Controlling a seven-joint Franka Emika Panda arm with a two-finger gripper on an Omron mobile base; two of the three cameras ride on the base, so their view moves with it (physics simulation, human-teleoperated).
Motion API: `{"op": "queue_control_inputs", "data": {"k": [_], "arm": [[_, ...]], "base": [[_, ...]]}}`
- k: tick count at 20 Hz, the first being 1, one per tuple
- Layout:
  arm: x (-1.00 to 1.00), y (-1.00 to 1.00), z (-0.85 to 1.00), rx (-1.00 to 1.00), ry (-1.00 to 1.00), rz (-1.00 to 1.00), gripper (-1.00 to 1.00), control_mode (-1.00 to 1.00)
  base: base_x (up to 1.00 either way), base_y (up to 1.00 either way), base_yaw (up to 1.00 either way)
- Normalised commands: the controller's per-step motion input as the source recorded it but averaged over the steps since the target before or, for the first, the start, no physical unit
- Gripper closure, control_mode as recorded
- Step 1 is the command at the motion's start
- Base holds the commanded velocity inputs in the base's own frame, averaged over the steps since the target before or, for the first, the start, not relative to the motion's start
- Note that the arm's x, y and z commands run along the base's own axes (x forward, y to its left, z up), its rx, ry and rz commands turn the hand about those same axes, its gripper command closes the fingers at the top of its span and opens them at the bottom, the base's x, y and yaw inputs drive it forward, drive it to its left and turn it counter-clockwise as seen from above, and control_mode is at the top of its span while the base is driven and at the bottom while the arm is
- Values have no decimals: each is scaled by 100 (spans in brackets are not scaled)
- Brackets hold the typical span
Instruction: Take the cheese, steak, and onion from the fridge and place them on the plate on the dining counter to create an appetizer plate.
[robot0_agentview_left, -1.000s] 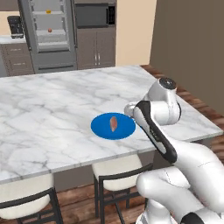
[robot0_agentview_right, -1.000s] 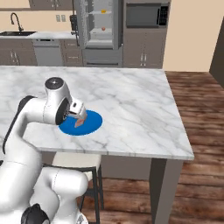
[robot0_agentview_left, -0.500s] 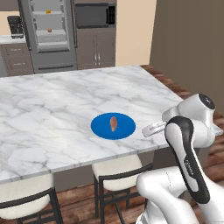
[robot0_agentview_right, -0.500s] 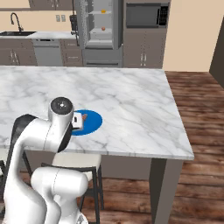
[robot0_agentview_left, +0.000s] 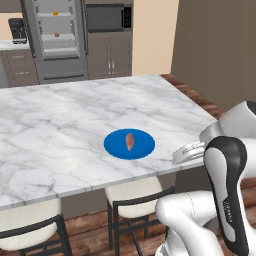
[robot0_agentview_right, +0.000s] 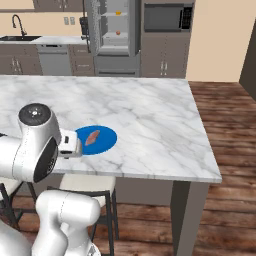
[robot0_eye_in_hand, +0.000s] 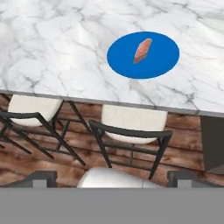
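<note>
Hand view shows our spread, empty pincer (robot0_eye_in_hand: 112, 175) well back from the flat pinkish-brown steak (robot0_eye_in_hand: 142, 50) lying ahead on the round blue plate (robot0_eye_in_hand: 164, 61), so we judge the fridge's (robot0_agentview_left: 55, 40) cheese and onion come next.

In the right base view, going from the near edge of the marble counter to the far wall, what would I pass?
The plate holding the steak → bare dining counter → the open fridge with the onion on a shelf.
</note>
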Motion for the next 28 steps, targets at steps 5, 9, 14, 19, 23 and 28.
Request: {"op": "queue_control_inputs", "data": {"k": [5, 9, 14, 19, 23, 28], "arm": [[16, -61, -13, -7, -24, -33, -100, -100], [3, -50, -4, 0, -10, -16, -100, 100], [0, 0, 0, 0, 0, 0, -100, 100], [0, 0, 0, 0, 0, 0, -100, 100], [0, 0, 0, 0, 0, 0, -100, 100], [0, 0, 0, 0, 0, 0, -100, 100]], "base": [[0, 0, 0], [0, -50, -14], [0, -100, -14], [0, -100, -6], [7, -100, 0], [5, -100, 0]]}}
